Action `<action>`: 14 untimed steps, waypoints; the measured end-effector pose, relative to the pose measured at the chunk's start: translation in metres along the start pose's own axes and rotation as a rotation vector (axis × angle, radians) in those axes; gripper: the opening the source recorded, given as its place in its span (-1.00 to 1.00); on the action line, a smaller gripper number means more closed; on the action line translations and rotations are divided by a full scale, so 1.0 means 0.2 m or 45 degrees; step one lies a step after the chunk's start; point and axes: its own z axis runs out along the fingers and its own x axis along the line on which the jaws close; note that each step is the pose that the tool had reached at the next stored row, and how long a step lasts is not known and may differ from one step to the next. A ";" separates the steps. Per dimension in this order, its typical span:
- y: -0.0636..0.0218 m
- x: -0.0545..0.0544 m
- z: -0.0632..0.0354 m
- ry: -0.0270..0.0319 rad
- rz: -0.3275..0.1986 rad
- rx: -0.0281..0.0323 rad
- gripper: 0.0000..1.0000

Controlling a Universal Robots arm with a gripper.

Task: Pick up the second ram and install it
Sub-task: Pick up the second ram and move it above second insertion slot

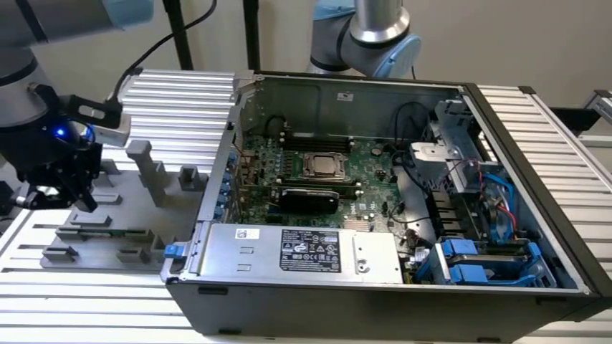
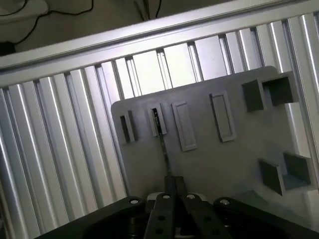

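Gripper (image 2: 174,184) low over tray (image 1: 115,211), grip state: can't tell. Ram (image 1: 105,233) in tray just below it, at the exterior view's left. Step looks like pickup, prob needs centred pinch + straight lift. Mobo (image 1: 373,168) well apart.

Soft, even light falls from above, bright on the ribbed metal surface (image 1: 86,301), whose slats glare pale in the wrist view. The open computer case (image 1: 383,294) is dimmer inside, shaded by its walls. A blue lamp (image 1: 60,132) glows on the arm (image 1: 19,72); the hand (image 2: 173,183) reads dark against the grey plate (image 2: 219,159).
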 end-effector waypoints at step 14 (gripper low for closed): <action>-0.017 0.00 0.023 -0.0247 -0.156 -0.0019 -1.00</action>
